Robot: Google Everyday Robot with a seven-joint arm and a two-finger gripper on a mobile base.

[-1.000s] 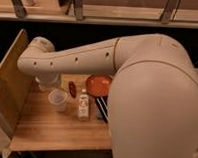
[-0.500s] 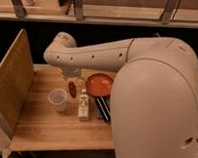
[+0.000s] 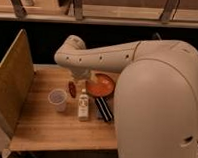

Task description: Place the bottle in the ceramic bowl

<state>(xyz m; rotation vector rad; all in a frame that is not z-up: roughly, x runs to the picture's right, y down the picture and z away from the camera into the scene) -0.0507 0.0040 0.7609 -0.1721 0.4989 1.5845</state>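
Arm swung right since earlier frames: wrist now over table middle. Gripper (image 3: pixel 80 75) hangs well above small dark red object (image 3: pixel 72 88), fingers spread wide, holding nothing. Bottle (image 3: pixel 83 104) upright on wooden table (image 3: pixel 45 128), at 6 o'clock from gripper, untouched. Ceramic bowl (image 3: pixel 101 85) near, at 1 o'clock from bottle. You look mid-approach, grasp not yet made. Bottle slim whitish plastic, white cap, likely tippy. Bowl shallow, glossy, orange-red. Translucent cup (image 3: pixel 58 99) at bottle's 9 o'clock.

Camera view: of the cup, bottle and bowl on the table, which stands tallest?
The bottle, white-capped, rising above the cup and shallow bowl; the gripper hangs just behind it.
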